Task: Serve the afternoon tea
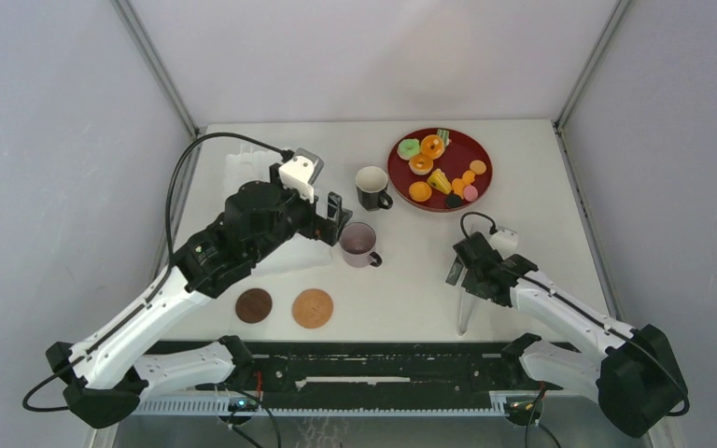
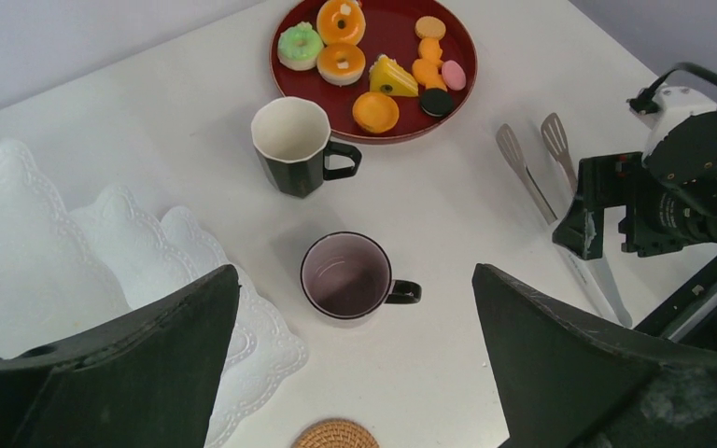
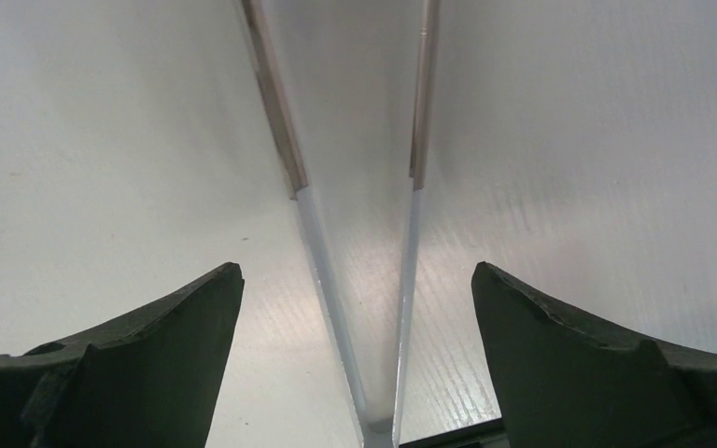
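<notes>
The mauve mug (image 1: 358,243) (image 2: 345,277) stands upright mid-table, its handle to the right. My left gripper (image 1: 336,217) (image 2: 355,271) hovers open high above the table, pointing across it, touching nothing. The black mug (image 1: 372,187) (image 2: 291,147) stands just behind. Two round coasters, one dark (image 1: 253,305) and one light (image 1: 313,308) (image 2: 334,436), lie near the front. The white tiered stand (image 1: 243,170) (image 2: 56,243) is partly hidden under my left arm. Pastries (image 1: 420,164) (image 2: 342,63) lie on the dark red tray (image 1: 462,149) (image 2: 390,26). My right gripper (image 1: 462,266) (image 3: 357,266) is open over the tongs.
The long metal tongs (image 1: 467,303) (image 2: 532,182) (image 3: 409,140) lie flat on the table at the front right, their arms running between my right fingers without touching them. Grey walls close in the table on three sides.
</notes>
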`<state>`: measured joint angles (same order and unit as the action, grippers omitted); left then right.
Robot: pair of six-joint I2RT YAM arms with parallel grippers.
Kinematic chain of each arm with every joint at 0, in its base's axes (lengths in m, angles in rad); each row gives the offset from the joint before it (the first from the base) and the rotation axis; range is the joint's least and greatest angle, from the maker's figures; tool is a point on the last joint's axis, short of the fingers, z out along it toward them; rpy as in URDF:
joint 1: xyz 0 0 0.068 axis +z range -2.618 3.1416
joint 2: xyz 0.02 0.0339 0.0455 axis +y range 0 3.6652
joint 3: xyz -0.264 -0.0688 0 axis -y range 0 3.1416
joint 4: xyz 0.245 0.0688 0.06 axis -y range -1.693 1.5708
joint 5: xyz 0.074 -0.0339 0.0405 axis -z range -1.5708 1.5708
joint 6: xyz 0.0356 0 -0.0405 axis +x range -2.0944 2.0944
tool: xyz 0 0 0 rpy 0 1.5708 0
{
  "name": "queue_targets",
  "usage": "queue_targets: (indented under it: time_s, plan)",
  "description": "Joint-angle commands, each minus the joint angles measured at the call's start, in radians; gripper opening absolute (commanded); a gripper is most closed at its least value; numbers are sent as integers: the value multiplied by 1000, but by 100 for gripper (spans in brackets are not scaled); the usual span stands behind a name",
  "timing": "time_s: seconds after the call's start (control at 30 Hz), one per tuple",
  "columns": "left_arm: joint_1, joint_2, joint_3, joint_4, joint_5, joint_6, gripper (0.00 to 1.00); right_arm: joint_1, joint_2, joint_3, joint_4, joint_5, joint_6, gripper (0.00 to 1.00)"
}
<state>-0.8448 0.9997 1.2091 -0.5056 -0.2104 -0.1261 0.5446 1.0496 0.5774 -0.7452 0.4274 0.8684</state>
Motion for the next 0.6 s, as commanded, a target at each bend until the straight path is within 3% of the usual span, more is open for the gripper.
queue_targets:
  time_s: [0.0,0.1,0.23,0.37,0.57]
  plan:
    - [3,-33,-22,53,-31,33,99,-2,1,45,45,-41,-67,100]
    - [3,-36,-27,60,-29,40,99,-59,35,52,37,-105,-52,100]
    - [3,-41,-30,61,-29,44,100,-65,116,47,55,-79,-48,97]
    - [3,-47,-31,54,-38,49,100,-60,178,48,103,-78,-60,84]
    - [3,-51,-35,52,-44,45,100,-43,230,49,149,-82,-64,76]
